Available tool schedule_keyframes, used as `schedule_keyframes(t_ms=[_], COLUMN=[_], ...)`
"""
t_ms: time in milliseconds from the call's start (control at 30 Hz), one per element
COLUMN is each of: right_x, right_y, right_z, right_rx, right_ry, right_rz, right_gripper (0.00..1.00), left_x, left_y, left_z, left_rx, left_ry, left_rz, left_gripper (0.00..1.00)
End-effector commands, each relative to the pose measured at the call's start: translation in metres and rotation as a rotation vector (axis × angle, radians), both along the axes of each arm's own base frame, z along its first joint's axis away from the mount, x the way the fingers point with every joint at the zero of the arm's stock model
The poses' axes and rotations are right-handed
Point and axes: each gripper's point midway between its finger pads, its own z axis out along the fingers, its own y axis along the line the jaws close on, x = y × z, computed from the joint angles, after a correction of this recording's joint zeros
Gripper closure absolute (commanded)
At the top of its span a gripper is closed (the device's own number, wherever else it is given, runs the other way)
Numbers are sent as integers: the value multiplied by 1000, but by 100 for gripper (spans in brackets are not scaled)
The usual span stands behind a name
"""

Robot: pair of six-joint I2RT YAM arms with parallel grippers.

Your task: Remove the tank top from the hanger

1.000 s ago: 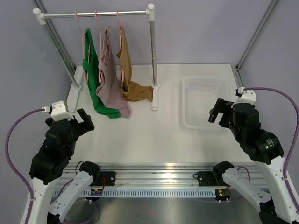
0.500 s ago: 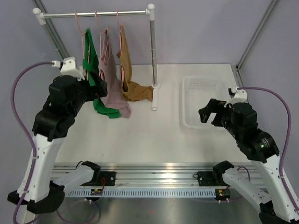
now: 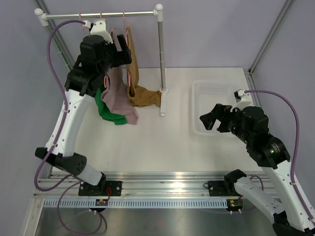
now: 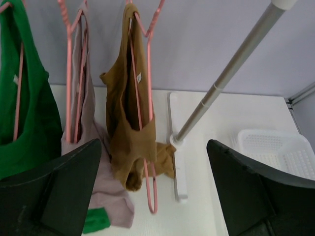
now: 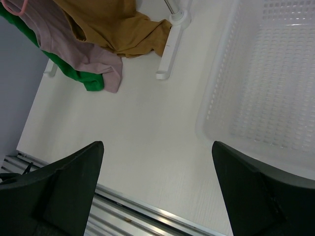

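Note:
Three tank tops hang on pink hangers from the rail (image 3: 133,14): a green one (image 3: 106,110), a mauve one (image 3: 117,93) and a brown one (image 3: 134,73), their hems trailing on the table. My left gripper (image 3: 118,55) is raised close in front of the mauve and brown tops, open, holding nothing. In the left wrist view the brown top (image 4: 129,118) and its pink hanger (image 4: 149,184) lie between the open fingers of my left gripper (image 4: 153,147), with the mauve top (image 4: 87,115) and green top (image 4: 27,113) to the left. My right gripper (image 3: 209,119) (image 5: 157,145) hovers open over the table.
The rack's right post (image 3: 161,54) (image 4: 221,81) stands on a white foot (image 3: 163,101) beside the brown top. A white mesh basket (image 3: 197,101) (image 5: 219,93) sits at the right, under my right arm. The table's metal front rail (image 5: 123,214) shows below the right gripper.
My left arm has swung up from the near table edge to the hangers at the rail. My right gripper has drifted a little left, over the basket's near edge.

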Motion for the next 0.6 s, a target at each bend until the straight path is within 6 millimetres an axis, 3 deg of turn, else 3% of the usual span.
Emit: schedule_keyframes(t_ms=[0, 100, 233, 333, 400, 567], right_x=[-4, -6, -10, -11, -11, -8], right_y=[11, 12, 16, 18, 18, 21], right_z=[11, 9, 6, 3, 0, -4], right_rx=[52, 53, 68, 73, 67, 66], right_ry=[-35, -26, -6, 2, 11, 24], right_rz=[51, 57, 82, 92, 92, 102], right_gripper=[0, 1, 1, 1, 1, 0], left_x=[39, 61, 96, 110, 118, 123], left_y=[-9, -10, -11, -10, -13, -16], left_z=[19, 14, -10, -24, -33, -28], left_rx=[54, 95, 148, 181, 187, 181], left_ry=[-91, -100, -65, -40, -24, -50], left_rz=[5, 28, 81, 101, 99, 99], left_gripper=[12, 19, 27, 35, 47, 59])
